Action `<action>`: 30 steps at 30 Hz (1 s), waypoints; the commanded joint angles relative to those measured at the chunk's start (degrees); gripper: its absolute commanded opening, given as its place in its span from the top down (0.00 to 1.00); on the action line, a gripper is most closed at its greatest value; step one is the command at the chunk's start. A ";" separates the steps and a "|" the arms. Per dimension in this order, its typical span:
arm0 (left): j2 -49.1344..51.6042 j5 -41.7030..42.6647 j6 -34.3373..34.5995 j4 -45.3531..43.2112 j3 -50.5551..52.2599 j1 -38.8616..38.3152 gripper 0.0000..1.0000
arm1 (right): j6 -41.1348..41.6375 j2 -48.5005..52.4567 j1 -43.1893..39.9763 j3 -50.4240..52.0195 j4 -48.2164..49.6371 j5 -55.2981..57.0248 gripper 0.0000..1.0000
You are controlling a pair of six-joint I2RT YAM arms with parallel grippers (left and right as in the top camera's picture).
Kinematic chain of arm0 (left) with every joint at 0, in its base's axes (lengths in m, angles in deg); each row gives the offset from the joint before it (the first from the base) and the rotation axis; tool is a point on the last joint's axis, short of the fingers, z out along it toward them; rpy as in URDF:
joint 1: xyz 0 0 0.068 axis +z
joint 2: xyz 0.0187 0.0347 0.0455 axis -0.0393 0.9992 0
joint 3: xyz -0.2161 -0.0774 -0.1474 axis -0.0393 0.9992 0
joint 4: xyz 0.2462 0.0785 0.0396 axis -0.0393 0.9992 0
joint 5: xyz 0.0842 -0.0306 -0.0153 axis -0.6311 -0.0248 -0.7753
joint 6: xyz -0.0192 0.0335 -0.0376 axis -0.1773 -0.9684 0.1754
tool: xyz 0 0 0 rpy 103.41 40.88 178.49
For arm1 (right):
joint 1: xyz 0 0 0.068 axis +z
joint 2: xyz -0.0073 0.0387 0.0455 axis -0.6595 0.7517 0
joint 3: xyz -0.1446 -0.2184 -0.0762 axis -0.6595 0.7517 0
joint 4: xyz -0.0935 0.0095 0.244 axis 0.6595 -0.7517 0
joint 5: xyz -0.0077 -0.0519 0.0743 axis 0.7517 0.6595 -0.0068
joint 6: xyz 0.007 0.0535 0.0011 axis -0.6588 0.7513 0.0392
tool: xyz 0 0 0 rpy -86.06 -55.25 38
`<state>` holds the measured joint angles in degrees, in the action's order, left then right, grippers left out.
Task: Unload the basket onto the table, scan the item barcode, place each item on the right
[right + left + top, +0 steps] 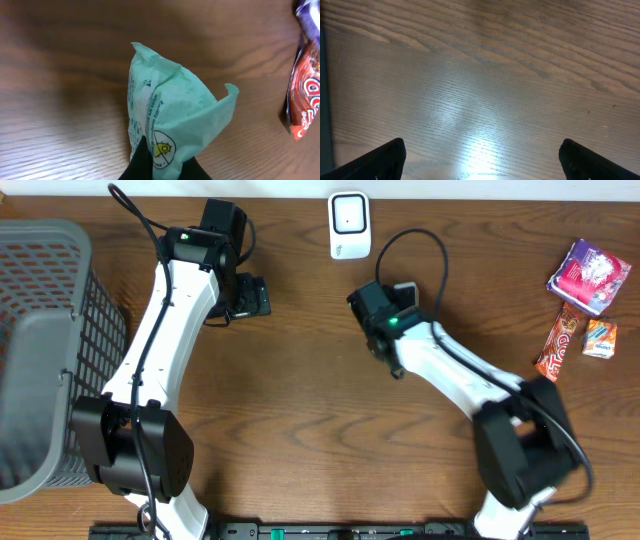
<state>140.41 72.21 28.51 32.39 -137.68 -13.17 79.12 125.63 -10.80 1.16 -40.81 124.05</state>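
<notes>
The right gripper [167,167] is pinching the mint-green wipes packet [175,110] by its near edge, the packet crumpling beyond the jaws, evidently light and soft, while the left gripper [480,157] is hanging spread, empty.

Looks like I'm driving a mock shop checkout: white barcode scanner [349,224], grey shopping basket [100,350], snack packs [588,275] on a wooden table [300,400].

White-shelled arms [165,330], black joints [135,445], black cables [444,265], green lights [393,321], black-fingered left hand [480,157].
</notes>
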 commanded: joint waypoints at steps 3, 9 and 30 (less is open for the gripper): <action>0.39 -0.52 0.09 0.20 0.22 0.28 0.02 | -0.13 4.85 3.78 0.61 0.24 1.57 0.60; 0.39 -0.52 0.09 0.20 0.22 0.28 0.02 | 0.35 4.63 7.08 -5.92 0.26 -16.22 0.46; 0.39 -0.50 0.09 0.20 0.22 0.28 0.02 | -6.12 4.66 -10.86 -29.42 -30.97 -34.77 0.04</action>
<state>140.41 72.21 28.51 32.41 -137.66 -13.17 74.29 130.88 -20.92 -28.06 -70.78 91.63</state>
